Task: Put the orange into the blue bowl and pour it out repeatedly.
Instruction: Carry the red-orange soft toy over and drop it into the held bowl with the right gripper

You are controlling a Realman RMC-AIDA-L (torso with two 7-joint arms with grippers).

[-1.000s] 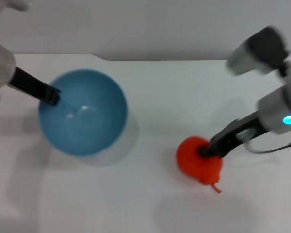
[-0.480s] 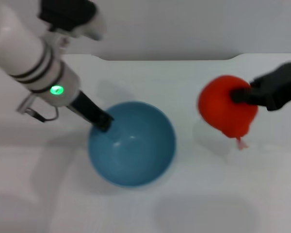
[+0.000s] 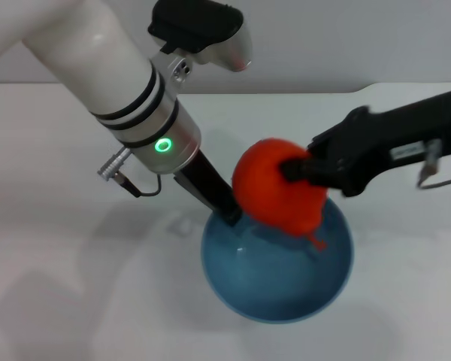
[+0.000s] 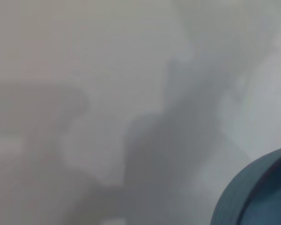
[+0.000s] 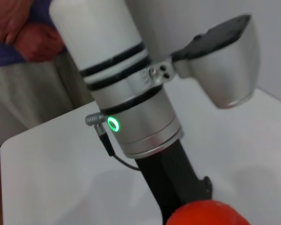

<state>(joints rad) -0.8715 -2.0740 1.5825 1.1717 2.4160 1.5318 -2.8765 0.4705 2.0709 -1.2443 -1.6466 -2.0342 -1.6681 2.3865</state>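
Observation:
The blue bowl [image 3: 286,289] is held just above the white table at the front centre. My left gripper [image 3: 229,213] reaches down from the upper left and is shut on the bowl's far-left rim. The orange [image 3: 267,192], with a small stem hanging below it, is held in the air over the back part of the bowl. My right gripper [image 3: 295,171] comes in from the right and is shut on the orange. The left wrist view shows only a piece of the bowl's rim [image 4: 257,197]. The right wrist view shows the top of the orange [image 5: 206,213].
The white table [image 3: 68,263] spreads to all sides of the bowl. The thick left forearm [image 3: 135,98] crosses the back left and also shows in the right wrist view [image 5: 131,108]. A person [image 5: 23,51] stands beyond the table's left end.
The left gripper has moved the bowl right and toward the front. The right gripper has lifted the orange off the table and carried it left, over the bowl.

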